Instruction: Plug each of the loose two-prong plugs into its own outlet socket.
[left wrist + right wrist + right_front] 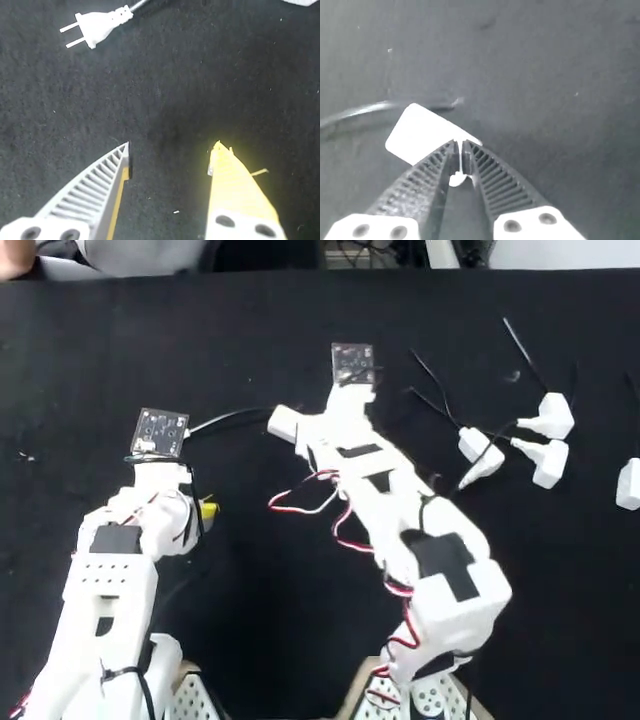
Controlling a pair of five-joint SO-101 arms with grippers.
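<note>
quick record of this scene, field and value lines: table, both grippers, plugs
surface: black table
left arm: left gripper open, holding nothing, over bare table
right arm: right gripper shut and empty over white rectangular block with a black cable
loose plug: white two-prong plug lying flat beyond the left gripper's fingertips, prongs free
other items: three white corded pieces grouped at the high view's right, untouched

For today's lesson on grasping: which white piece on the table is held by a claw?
None. The white block with the black cable, near mid-table: the right claw is shut over it, not holding it. The other white pieces lie loose farther right.
</note>
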